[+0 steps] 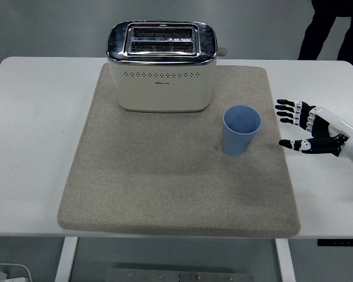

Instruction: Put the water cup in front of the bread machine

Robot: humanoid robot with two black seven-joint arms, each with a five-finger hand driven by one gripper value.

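A light blue cup (242, 130) stands upright on the grey mat (165, 188), right of and slightly nearer than the cream toaster (161, 66) at the mat's back. My right hand (295, 126) is open, fingers spread and pointing left, low over the white table just right of the cup, with a small gap between them. It holds nothing. The left arm is out of sight.
The white table (35, 129) extends bare on both sides of the mat. A person's dark legs (323, 26) stand beyond the table's far right corner. A white object (9, 273) lies on the floor at bottom left.
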